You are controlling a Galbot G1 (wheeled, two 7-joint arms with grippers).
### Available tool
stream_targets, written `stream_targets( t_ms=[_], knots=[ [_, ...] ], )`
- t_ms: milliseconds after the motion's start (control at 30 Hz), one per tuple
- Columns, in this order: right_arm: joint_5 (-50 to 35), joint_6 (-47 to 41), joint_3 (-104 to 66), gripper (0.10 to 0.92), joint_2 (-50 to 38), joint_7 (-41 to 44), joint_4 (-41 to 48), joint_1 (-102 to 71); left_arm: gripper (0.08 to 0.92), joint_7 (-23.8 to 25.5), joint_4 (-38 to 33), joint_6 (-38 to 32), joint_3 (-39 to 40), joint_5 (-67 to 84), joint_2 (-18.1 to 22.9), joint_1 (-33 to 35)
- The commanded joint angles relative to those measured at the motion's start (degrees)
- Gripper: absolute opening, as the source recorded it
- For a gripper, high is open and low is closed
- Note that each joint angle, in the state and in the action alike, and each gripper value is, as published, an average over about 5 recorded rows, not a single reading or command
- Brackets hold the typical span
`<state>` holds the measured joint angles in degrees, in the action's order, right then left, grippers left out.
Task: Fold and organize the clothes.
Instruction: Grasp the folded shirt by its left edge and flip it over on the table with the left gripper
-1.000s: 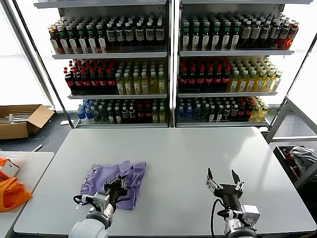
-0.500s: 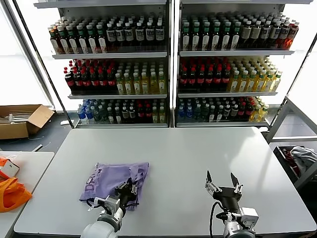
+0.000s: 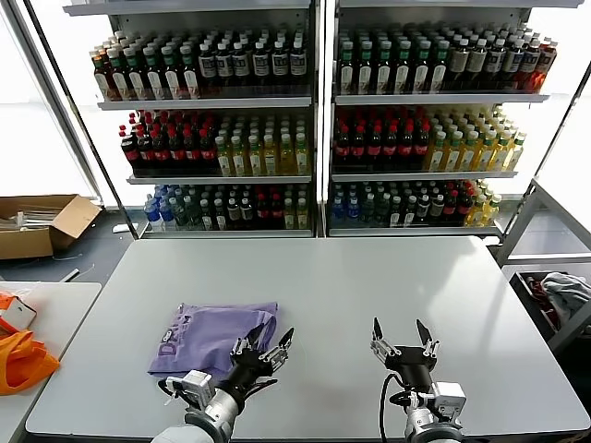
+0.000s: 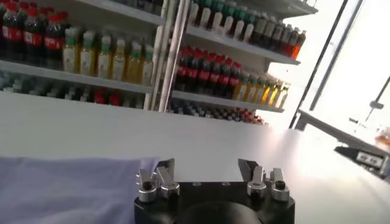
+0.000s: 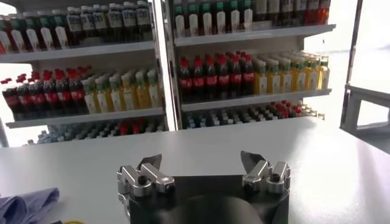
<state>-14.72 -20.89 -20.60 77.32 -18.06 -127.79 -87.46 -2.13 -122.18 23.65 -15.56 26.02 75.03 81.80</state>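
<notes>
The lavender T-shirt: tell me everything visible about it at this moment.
The lavender T-shirt is soft, thin fabric, folded into a flat, roughly rectangular packet with white print showing near one edge. It lies on the white table, toward the robot's left. The left gripper hovers at its near right corner, jaws open, holding nothing.

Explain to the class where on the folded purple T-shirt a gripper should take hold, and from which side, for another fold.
Probably the near right corner of the T-shirt, approached from the robot's side by the left gripper, which hangs open beside it. The shirt lies flat in a rough rectangle on the table, so only edges and corners offer layers to pinch. The right gripper is open, farther away.
</notes>
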Motion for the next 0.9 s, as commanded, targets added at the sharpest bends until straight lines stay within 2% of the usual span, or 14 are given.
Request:
stream_targets(
  t_ms=[33, 167, 333, 900],
  knots=[
    [-0.33, -0.27, 1.47, 0.823, -0.89, -0.03, 1.04, 2.26, 0.724, -3.79, -3.46, -0.89, -11.5, 0.96, -4.18, -1.14],
    [-0.85, -0.71, 1.5, 0.823, -1.98, -0.07, 1.0, 3.33, 0.807, -4.74, 3.51, -1.67, -17.75, -6.45, -6.43, -1.56],
    [-0.95, -0.83, 2.13, 0.823, -2.48, -0.08, 1.43, 3.92, 0.822, -4.47, 9.67, -3.19, -20.46, -8.16, -6.56, -0.95],
    [-0.83, -0.61, 2.82, 0.823, -2.26, -0.09, 1.9, 3.55, 0.823, -0.75, 16.61, -3.01, -19.73, -4.08, -6.09, -3.02]
  ],
)
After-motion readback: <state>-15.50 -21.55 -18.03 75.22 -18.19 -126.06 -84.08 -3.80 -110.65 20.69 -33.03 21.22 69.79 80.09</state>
